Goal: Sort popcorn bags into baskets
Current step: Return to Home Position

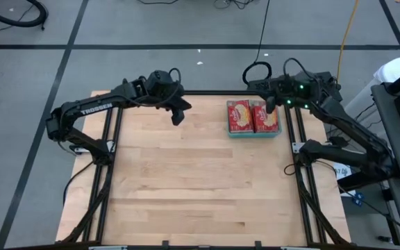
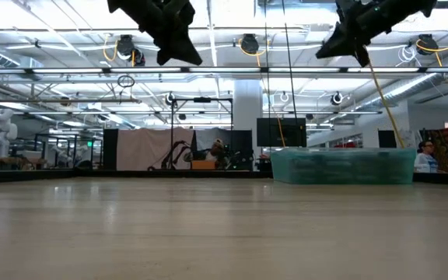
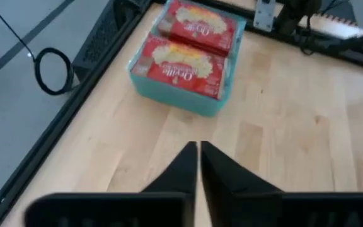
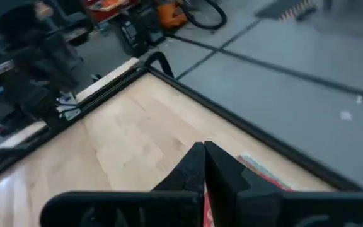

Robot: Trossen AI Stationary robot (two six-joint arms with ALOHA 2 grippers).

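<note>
Two flat red popcorn bags [image 1: 239,115] abreast in shallow teal plastic basket [image 1: 253,133], long axes near wall to far wall, left pincer [image 1: 178,115] pressed together well left of basket, right pincer [image 1: 271,105] likewise over far rim

"TROSSEN" on left arm [image 1: 94,108], "Orville" brand on popcorn bags [image 3: 181,67], other txt unreadable

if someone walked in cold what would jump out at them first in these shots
The red popcorn bags catch the eye first, lying side by side in the teal basket at the far right of the wooden table. Next come the two dark arms held high above the wood: the left gripper over the far left, the right gripper above the basket's far edge, both shut and empty.
</note>
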